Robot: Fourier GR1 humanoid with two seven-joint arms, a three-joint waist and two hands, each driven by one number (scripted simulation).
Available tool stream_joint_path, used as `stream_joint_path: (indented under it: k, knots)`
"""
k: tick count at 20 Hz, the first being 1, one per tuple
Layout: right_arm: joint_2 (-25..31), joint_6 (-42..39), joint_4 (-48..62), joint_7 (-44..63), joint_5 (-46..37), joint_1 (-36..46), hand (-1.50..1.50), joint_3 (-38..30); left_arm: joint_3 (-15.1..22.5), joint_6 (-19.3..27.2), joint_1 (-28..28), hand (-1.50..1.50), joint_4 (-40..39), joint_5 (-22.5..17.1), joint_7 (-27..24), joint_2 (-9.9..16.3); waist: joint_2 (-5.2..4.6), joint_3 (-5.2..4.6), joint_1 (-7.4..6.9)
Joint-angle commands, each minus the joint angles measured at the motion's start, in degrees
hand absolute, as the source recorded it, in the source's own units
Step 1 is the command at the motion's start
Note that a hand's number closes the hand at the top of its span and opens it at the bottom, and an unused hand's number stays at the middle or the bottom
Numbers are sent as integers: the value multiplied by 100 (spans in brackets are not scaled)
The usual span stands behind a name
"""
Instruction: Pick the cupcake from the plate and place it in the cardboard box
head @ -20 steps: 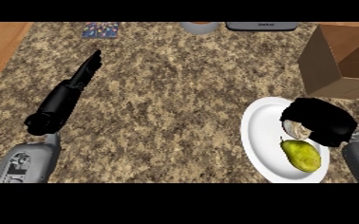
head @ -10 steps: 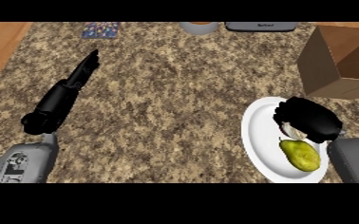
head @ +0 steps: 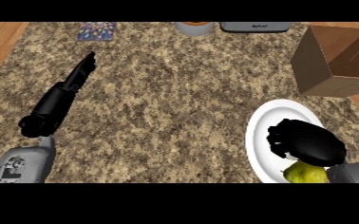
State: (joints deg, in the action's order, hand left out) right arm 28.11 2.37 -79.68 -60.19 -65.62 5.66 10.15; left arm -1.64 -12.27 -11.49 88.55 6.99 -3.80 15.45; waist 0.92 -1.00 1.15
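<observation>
Cupcake itself is not showing anywhere; the right hand (head: 308, 142) is lying over the middle of the white plate (head: 261, 123) with its fingers (head: 277, 140) curling downward, and whether they are closing on anything cannot be told. Just below the hand, a yellow-green pear (head: 305, 173) is sitting on the plate. Beyond the plate, the cardboard box (head: 329, 59) is standing open. The left hand (head: 73, 83) is resting straight-fingered at the counter's (head: 168, 90) left.
</observation>
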Motion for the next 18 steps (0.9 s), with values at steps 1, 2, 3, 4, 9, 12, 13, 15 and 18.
stream_joint_path:
  k: [1, 2, 3, 4, 9, 12, 13, 15, 18]
  knots:
    - [98, -362, -1042, -676, 869, -725, 150, -25, -139, -62, 45, 0, 204, -135, 195, 77, -30, 95, 42]
    - [225, -607, -1561, -547, 1025, -681, 150, -74, 69, 23, 264, 0, 193, 70, -23, -50, -33, 90, 36]
    - [457, -512, -1480, -743, 1268, -575, 150, -375, -24, -50, -109, 0, -56, -48, 12, -50, -69, 95, 10]
    - [618, -458, -2027, -761, 1573, -1160, 150, -524, 24, 39, 274, 0, 248, 9, -38, -95, -33, 94, 70]
    - [1016, -1321, -2702, -229, 3209, -1553, 150, -1621, 58, 50, 373, 0, 209, 114, -117, -99, -51, 94, 69]
    - [801, -1954, -2701, 1030, 4005, -1141, 150, -2011, -173, -86, -21, 0, 71, -59, 53, 83, -73, 89, 30]
    - [747, -2050, -2664, 1368, 4142, -1093, 150, -2092, 220, 36, 488, 0, 352, 176, -155, -195, -65, 89, -52]
    - [760, -2228, -1975, 2022, 4441, -246, 150, -2340, 30, -26, -136, 0, 88, 34, 67, -107, -117, 92, -153]
    - [1055, -2654, -1965, 2811, 4865, 107, 150, -2826, 32, -153, 157, 0, 232, -15, 23, -57, -93, 91, -147]
